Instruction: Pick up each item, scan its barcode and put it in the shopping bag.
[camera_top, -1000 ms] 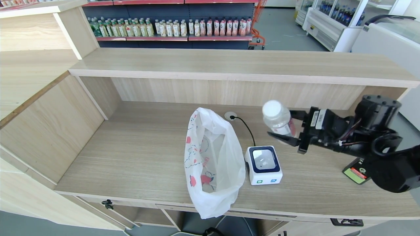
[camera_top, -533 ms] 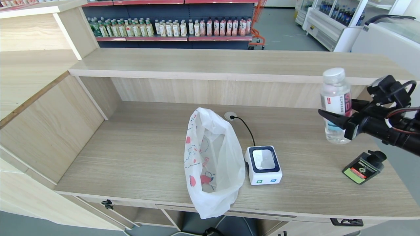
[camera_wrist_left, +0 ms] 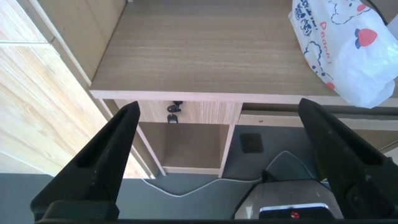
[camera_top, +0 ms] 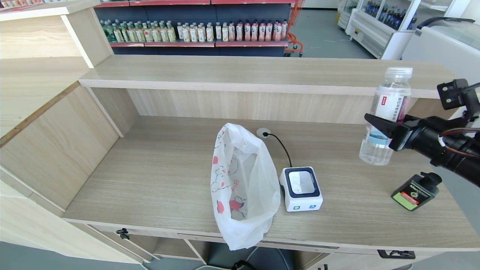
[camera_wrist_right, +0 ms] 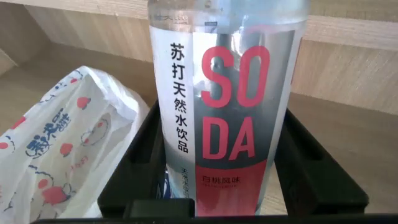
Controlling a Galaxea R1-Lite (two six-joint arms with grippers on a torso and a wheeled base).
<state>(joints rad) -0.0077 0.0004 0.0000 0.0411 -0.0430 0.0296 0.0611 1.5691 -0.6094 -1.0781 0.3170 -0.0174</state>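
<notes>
Holding soda bottle [camera_top: 390, 101] aloft, right end effector [camera_top: 380, 125] clamped on it, left end effector [camera_wrist_left: 219, 113] spread apart

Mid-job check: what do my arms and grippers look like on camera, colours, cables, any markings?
The left gripper is matte black, with two broad, flat, wedge-shaped fingers. The right gripper is black too, tapering to a point, with a pale strip at its base. The right arm is black and rounded, with thin red and black cables running along it.
</notes>
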